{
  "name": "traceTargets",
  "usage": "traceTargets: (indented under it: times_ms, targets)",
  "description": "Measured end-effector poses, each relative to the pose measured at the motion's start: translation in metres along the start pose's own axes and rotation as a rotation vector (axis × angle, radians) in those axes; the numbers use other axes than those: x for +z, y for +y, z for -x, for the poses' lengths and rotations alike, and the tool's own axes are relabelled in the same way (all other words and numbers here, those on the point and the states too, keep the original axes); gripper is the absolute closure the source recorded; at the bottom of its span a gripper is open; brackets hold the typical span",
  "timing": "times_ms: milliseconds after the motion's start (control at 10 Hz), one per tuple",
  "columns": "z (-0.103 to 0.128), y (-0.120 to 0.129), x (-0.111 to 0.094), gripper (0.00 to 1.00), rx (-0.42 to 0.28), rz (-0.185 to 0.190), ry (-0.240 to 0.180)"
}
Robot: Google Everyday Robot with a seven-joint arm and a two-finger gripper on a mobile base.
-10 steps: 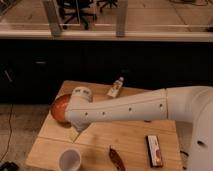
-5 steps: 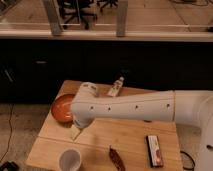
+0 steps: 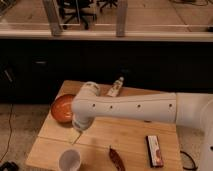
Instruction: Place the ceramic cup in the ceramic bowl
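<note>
Gripper (image 3: 76, 134) hung just above small white ceramic cup (image 3: 69, 159), grip state unreadable, likely lining up a grasp | glossy orange-red ceramic bowl (image 3: 62, 108) beyond the cup, empty | wooden table (image 3: 131, 132)

End effector (image 3: 76, 136) between ceramic bowl (image 3: 61, 108) and ceramic cup (image 3: 69, 160) — bare wood around.

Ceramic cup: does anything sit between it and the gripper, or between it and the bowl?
Nothing visible does. The gripper hangs just above and slightly right of the cup, with bare table between them. The bowl lies further back on the left; only the arm passes beside it.
</note>
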Motion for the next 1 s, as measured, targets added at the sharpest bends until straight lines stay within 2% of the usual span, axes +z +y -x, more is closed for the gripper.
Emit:
traceTargets:
  times_ms: [200,600,1000]
  targets:
    - [-0.001,-0.022,0.004,0.20,-0.070,-0.031,-0.013]
    - [-0.002,-0.050,0.019,0.20,-0.160,-0.062,-0.050]
    - [-0.002,-0.064,0.035,0.20,-0.224,-0.052,-0.081]
